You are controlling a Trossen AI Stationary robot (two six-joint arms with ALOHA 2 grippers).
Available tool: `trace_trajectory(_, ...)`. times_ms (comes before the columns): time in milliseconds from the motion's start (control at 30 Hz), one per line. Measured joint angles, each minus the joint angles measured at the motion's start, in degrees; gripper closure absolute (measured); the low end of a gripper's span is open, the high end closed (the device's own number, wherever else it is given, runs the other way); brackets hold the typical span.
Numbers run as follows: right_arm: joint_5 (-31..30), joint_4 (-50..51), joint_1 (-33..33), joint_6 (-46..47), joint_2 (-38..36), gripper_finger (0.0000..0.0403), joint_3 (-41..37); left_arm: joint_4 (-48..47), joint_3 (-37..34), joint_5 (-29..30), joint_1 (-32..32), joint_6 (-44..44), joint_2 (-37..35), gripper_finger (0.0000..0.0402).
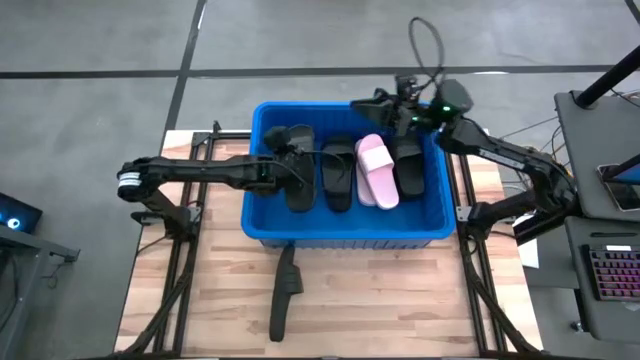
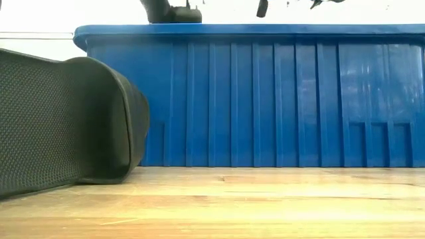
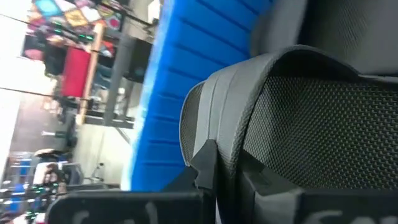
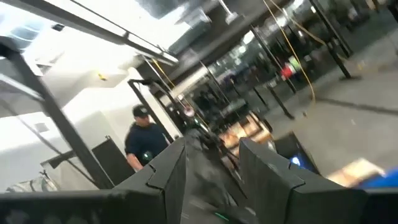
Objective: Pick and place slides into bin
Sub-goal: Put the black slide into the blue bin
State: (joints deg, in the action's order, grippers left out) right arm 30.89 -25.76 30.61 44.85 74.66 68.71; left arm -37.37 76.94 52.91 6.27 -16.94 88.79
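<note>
Over the bin (image 1: 262, 232), your left gripper (image 1: 290, 168) was clamped shut on a black slide (image 1: 299, 180); release next. Right gripper (image 1: 380, 103) half-open, empty; one slide (image 1: 284, 290) remained on the table (image 1: 380, 300).

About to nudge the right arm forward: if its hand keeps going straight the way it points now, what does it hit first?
Probably nothing on the table. The right hand sits above the far rim of the blue bin and points out into the room; its wrist view shows only open space and a distant person. Depth is unclear.
</note>
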Motion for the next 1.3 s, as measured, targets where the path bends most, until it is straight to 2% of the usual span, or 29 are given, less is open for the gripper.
trace_trajectory(333,0.6,2.4,-1.1,-2.1,-7.2,0.0265,-0.2,26.9,-16.0,-7.5,4.9,-15.0,0.1,0.0402)
trace_trajectory(600,0.6,8.8,-4.5,-4.9,-9.2,0.0266,-0.3,27.8,-18.4,-10.2,9.5,-14.9,0.1,0.0402)
trace_trajectory(733,0.6,9.4,-4.9,-5.1,-9.1,0.0266,-0.3,28.2,-18.0,-11.6,10.3,-10.8,0.3,0.0402)
trace_trajectory(933,0.5,9.3,-4.9,-5.1,-9.2,0.0266,-0.3,29.2,-18.0,-12.0,11.7,-8.7,6.0,0.0401)
trace_trajectory(1133,0.5,9.3,-4.9,-5.0,-9.4,0.0266,-0.3,30.5,-16.1,-9.2,12.1,-8.5,12.8,0.0401)
trace_trajectory(1300,0.5,9.3,-4.9,-4.8,-9.5,0.0266,-0.1,34.3,-15.3,-9.0,12.0,-8.7,16.3,0.0401)
